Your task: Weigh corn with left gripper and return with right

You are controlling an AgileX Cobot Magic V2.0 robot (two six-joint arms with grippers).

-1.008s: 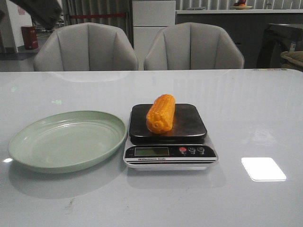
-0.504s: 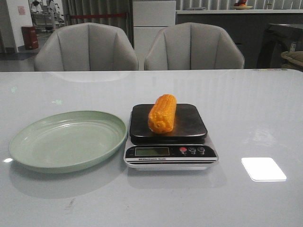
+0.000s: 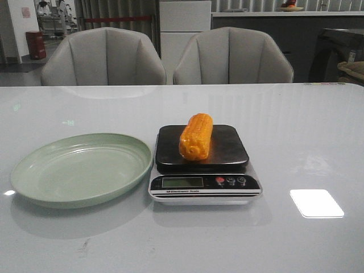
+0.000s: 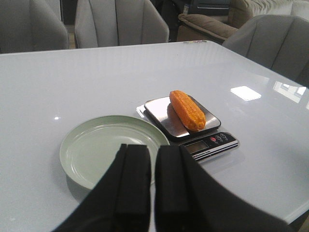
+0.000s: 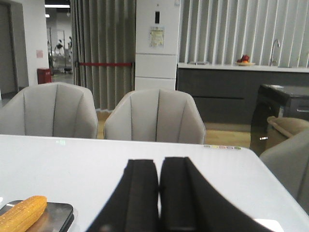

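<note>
The orange-yellow corn (image 3: 195, 137) lies on the black platform of the kitchen scale (image 3: 202, 149), free of any gripper. It also shows in the left wrist view (image 4: 187, 110) and at the edge of the right wrist view (image 5: 21, 213). The pale green plate (image 3: 34, 183) sits empty to the left of the scale. My left gripper (image 4: 153, 151) is part open and empty, raised well back from the plate (image 4: 72, 166). My right gripper (image 5: 159, 164) is part open and empty, raised over the table to the right of the scale. Neither gripper shows in the front view.
The scale's display and buttons (image 3: 230, 181) face the table's front edge. Two grey chairs (image 3: 103, 57) stand behind the far edge of the white table (image 3: 307, 131). A bright light reflection (image 3: 316, 203) lies on the table at the right.
A dark blurred arm at the upper left of the front view has withdrawn out of sight. The corn has settled very slightly to the right on the scale.
</note>
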